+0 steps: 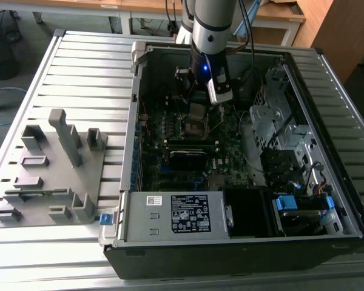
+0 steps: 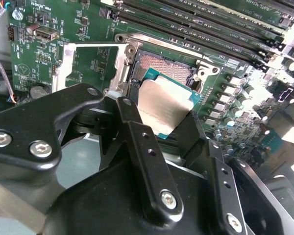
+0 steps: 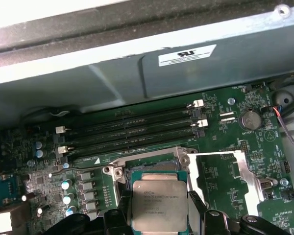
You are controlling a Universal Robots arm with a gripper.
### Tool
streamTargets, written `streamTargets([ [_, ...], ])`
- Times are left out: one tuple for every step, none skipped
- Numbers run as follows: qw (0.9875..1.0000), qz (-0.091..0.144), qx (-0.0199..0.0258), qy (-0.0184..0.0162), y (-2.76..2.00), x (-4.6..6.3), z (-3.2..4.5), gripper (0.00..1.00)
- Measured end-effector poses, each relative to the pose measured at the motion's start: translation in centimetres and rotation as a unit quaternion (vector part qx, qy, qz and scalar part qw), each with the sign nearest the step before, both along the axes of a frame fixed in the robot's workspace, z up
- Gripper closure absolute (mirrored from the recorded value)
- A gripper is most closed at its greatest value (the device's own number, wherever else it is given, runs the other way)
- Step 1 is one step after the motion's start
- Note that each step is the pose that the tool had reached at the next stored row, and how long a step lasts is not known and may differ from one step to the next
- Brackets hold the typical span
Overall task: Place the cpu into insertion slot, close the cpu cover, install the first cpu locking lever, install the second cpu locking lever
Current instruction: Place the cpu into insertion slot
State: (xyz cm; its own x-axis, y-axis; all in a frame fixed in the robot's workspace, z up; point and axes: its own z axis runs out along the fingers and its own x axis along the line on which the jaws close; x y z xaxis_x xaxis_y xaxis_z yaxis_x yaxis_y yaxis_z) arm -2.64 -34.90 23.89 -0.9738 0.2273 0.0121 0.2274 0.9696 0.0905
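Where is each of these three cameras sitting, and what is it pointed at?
Exterior view: off the arm, high up, looking down into the open computer case; the arm shows.
Second wrist view: on the arm, looking past the end effector at the cpu over the insertion slot.
First wrist view: on the arm, looking across the cpu toward the memory slots; fingers show.
Both wrist views share the held cpu.

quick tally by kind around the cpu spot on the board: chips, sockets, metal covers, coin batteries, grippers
chip: 1, held in the gripper
socket: 1
cover: 1, swung open
coin battery: 1
gripper: 1
total: 5
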Motion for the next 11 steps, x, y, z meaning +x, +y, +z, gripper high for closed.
streamTargets([
  [1.0,-0.004,0.0,0.0,0.0,0.0,0.0,0.46],
  [1.0,-0.006,0.0,0.0,0.0,0.0,0.0,0.46],
  [1.0,-0.006,0.0001,0.0,0.0,0.0,-0.01,0.46],
  [1.0,-0.006,0.0,0.0,0.0,0.0,-0.01,0.46],
  [1.0,-0.006,0.0001,0.0,0.0,0.0,-0.01,0.46],
  [1.0,-0.006,0.0,0.0,0.0,0.0,0.0,0.46],
  [1.0,-0.006,0.0,0.0,0.0,0.0,0.0,0.46],
  [1.0,-0.006,0.0,0.0,0.0,0.0,0.0,0.46],
  [1.0,-0.006,0.0,0.0,0.0,0.0,0.0,0.46],
  [1.0,-0.006,0.0,0.0,0.0,0.0,0.0,0.46],
  [1.0,-0.006,0.0001,0.0,0.0,0.0,-0.01,0.46],
])
